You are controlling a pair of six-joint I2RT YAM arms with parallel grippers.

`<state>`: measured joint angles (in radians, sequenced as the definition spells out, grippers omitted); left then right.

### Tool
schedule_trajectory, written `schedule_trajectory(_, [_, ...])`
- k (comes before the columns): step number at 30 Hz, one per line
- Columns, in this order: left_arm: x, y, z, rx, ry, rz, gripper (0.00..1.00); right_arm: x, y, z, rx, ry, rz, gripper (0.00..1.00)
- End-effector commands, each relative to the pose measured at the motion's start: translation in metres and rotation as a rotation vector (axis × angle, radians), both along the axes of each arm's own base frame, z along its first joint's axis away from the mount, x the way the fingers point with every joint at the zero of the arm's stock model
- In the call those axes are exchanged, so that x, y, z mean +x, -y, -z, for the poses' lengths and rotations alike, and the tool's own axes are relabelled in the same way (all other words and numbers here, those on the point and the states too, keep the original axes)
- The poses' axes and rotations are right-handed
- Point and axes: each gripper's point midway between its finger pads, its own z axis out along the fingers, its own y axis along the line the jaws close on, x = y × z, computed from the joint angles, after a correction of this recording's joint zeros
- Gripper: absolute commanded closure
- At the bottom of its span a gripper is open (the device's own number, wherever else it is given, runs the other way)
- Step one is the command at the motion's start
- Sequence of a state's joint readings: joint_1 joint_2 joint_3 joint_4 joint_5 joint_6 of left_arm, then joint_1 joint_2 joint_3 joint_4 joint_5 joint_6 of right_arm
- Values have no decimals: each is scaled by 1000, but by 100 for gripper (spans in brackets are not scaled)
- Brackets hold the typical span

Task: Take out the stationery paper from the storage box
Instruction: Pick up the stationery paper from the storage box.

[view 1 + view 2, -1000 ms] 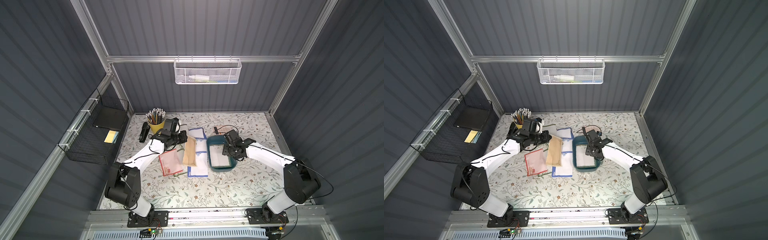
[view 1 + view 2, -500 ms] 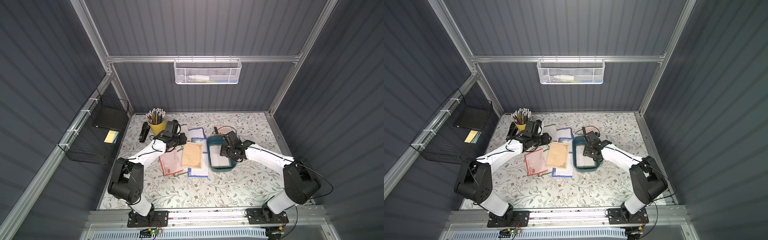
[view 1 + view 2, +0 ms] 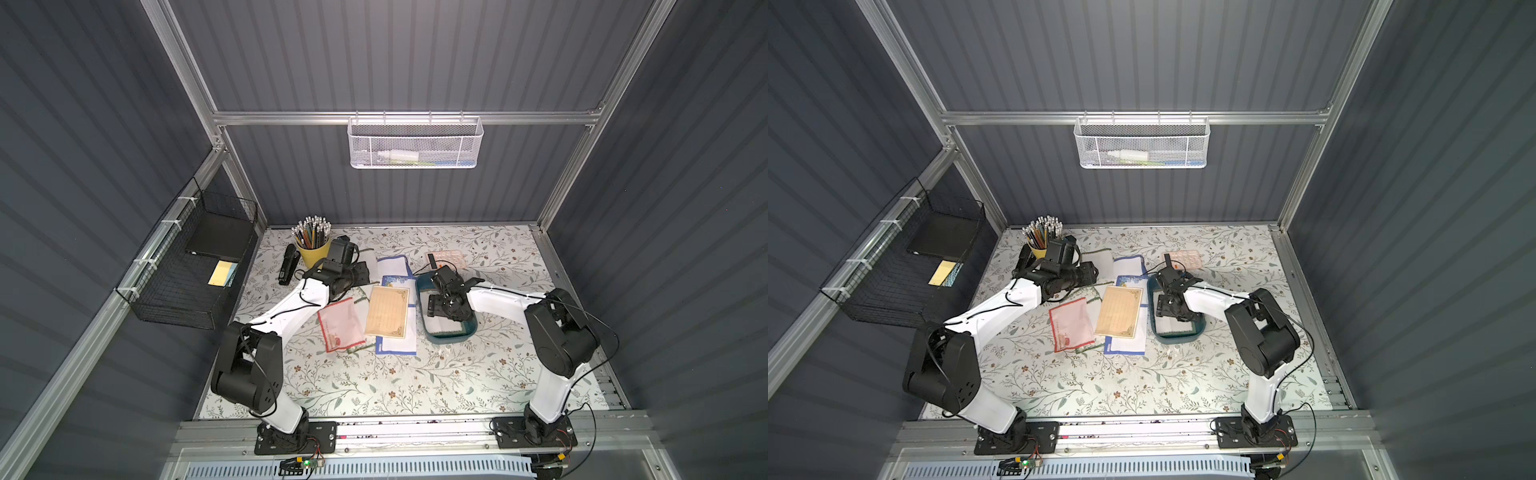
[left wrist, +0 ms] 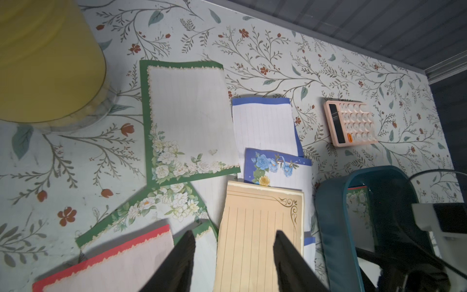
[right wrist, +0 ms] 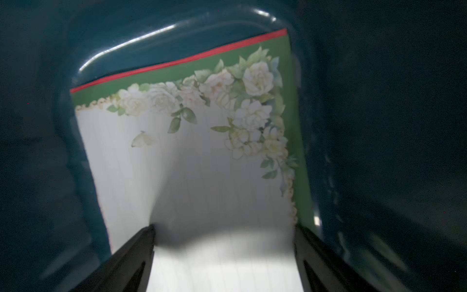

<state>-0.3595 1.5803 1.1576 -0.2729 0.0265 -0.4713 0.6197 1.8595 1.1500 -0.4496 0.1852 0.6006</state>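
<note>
A black wire basket hangs on the ribbed grey wall. Beside it, a yellow cup of pencils stands on the floral-patterned tabletop. The left gripper hovers, jaws apart and empty, over the lined tan sheet, which lies among loose stationery paper. In the glossy teal storage box, the right gripper is spread wide over a green-bordered sheet.
</note>
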Motion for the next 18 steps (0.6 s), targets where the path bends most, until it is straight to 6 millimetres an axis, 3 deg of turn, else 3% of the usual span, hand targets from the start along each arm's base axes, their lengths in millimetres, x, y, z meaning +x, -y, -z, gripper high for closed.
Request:
schedule_trajectory(1, [-4, -2, -12, -1, 15, -8, 47, 3, 1, 8, -61, -18, -22, 9])
schedule_trajectory(9, [-6, -2, -4, -3, 0, -8, 47, -26, 15, 43, -134, -112, -22, 14])
schedule_trajectory(15, [-6, 0, 1, -4, -10, -4, 47, -45, 20, 60, -109, -156, -16, 45])
schedule_trajectory(18, [-6, -1, 1, -2, -11, -5, 47, -50, 23, 63, -116, -171, -17, 50])
